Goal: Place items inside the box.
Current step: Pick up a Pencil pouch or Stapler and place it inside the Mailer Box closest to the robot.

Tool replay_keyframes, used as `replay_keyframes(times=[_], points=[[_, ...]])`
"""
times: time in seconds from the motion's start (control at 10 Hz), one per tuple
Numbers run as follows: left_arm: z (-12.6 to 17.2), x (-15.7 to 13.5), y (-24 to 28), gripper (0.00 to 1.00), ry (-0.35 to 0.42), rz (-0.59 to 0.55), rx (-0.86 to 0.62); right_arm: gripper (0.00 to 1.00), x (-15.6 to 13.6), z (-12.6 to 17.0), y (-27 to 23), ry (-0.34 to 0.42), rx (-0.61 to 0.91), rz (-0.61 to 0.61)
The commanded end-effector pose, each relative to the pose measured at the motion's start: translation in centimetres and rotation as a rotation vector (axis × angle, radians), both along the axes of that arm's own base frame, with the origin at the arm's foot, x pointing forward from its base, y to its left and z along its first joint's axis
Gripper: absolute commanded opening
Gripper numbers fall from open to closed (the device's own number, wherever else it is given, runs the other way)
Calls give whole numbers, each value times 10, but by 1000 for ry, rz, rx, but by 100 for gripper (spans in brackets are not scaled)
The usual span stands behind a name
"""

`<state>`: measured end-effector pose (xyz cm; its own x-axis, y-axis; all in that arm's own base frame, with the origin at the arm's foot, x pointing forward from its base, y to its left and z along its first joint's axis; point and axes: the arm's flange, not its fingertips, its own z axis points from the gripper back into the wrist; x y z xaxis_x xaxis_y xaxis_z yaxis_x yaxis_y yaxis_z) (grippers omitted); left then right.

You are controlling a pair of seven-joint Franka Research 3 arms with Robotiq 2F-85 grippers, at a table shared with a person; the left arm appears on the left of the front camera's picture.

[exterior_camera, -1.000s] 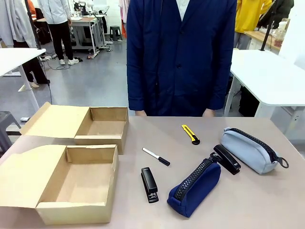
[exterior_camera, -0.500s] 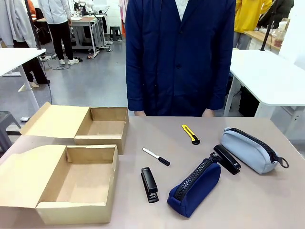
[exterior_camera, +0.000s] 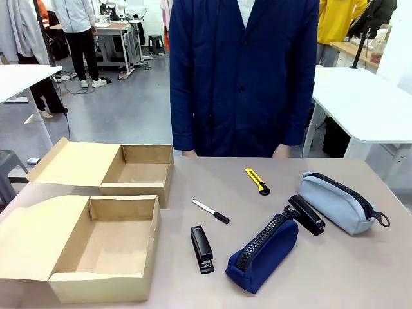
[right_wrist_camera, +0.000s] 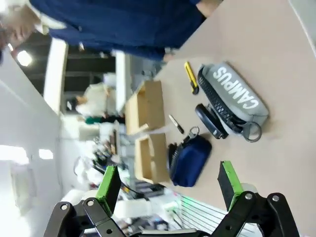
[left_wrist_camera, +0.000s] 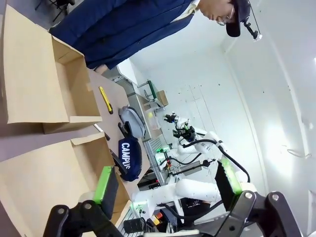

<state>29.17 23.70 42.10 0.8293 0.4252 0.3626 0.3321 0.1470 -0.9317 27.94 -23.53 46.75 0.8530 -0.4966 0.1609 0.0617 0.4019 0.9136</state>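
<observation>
Camera placement
Front view faces far across the table (exterior_camera: 360, 270); both wrist views, rolled and distant, share the navy pouch (left_wrist_camera: 129, 159).

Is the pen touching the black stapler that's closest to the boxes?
Apart. The front view shows the pen lying farther back than that stapler, with a strip of bare table plainly visible between them.

The nearer open brown box (exterior_camera: 103, 287) is dull cardboard. The navy blue zip pouch (exterior_camera: 265, 256) is cloth. The nearer black stapler (exterior_camera: 201, 248) looks shiny.
</observation>
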Motion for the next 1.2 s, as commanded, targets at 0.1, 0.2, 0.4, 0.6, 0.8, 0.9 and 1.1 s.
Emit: replay_keyframes(times=[0.1, 0.2, 0.4, 0.6, 0.8, 0.9, 1.1], points=[[-3, -2, -1, 100, -25, -12, 2, 100, 28, 21, 119, -189, -318, 233], [-3, -2, -1, 100, -25, -12, 2, 100, 38, 23, 151, -220, -409, 283], [-3, -2, -1, 100, -25, -12, 2, 100, 43, 27, 143, -214, -429, 309], [-3, -2, -1, 100, -25, -12, 2, 100, -5, 33, 37, -221, -314, -11], [-3, -2, -1, 100, -25, -12, 2, 100, -89, 9, -62, -177, -207, -315], [-3, -2, -1, 100, -25, -12, 2, 100, -113, -6, -81, -136, -173, -391], [-3, -2, -1, 100, -25, -12, 2, 100, -116, -3, -67, -148, -212, -331]])
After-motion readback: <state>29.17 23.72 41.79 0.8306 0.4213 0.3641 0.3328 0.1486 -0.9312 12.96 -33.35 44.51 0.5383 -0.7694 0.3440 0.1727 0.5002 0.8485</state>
